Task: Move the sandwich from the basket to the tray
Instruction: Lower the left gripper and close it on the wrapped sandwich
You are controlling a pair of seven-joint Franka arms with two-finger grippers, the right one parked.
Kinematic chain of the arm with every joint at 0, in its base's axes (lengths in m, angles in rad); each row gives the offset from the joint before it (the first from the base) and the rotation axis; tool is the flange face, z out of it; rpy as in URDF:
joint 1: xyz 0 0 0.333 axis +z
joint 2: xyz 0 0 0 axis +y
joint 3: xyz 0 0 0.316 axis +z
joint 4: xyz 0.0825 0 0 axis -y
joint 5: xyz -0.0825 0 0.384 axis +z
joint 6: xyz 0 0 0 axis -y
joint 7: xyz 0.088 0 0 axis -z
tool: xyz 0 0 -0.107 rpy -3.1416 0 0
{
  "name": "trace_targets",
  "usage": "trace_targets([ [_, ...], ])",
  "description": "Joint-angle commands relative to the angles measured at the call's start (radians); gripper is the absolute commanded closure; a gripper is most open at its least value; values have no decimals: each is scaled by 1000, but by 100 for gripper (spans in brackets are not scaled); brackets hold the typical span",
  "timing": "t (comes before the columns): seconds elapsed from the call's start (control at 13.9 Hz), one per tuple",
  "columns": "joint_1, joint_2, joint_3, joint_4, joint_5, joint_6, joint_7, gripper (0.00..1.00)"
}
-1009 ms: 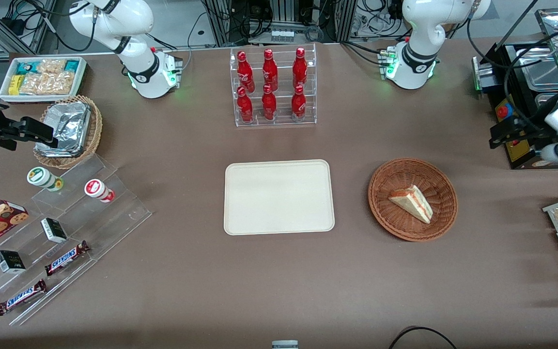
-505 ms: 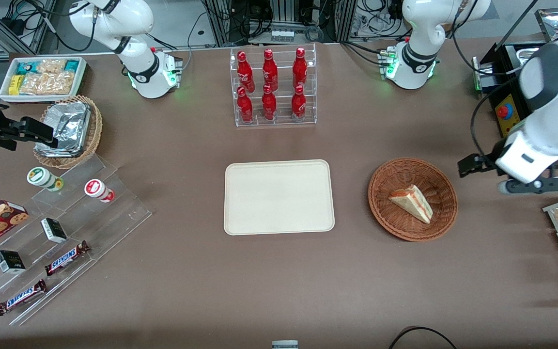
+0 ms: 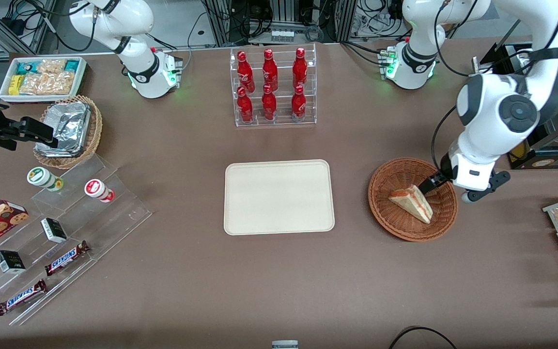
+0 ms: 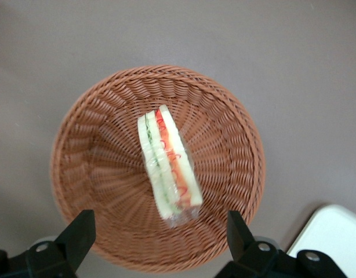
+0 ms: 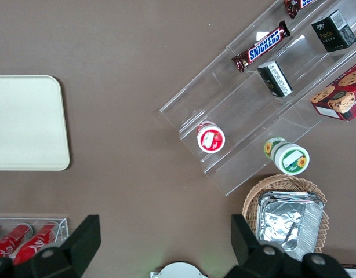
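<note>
The left arm has swung in from the table's edge; its gripper [image 4: 157, 243] now hangs above the basket [image 3: 395, 225], fingers spread. The sandwich [image 4: 166, 165] lies inside. Straddle its long sides before descending, then carry it to the tray [image 3: 279, 198].

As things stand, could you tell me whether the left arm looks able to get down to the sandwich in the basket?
Probably yes. The gripper hangs open above the basket, jaws spread wider than the sandwich, which lies alone and uncovered in the middle. Nothing sits between them.
</note>
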Motion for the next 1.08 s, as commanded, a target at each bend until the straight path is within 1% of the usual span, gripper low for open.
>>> trace_targets([
  [0.0, 1, 47, -24, -40, 15, 81, -122, 0],
  [0.72, -1, 208, -24, -49, 15, 210, -136, 0],
  [0.79, -1, 217, -24, -49, 17, 219, -136, 3],
  [0.86, 1, 224, -24, -48, 17, 230, -135, 23],
  [0.94, 1, 228, -24, -45, 17, 230, -135, 54],
  [1.01, 1, 230, -24, -43, 17, 230, -133, 73],
])
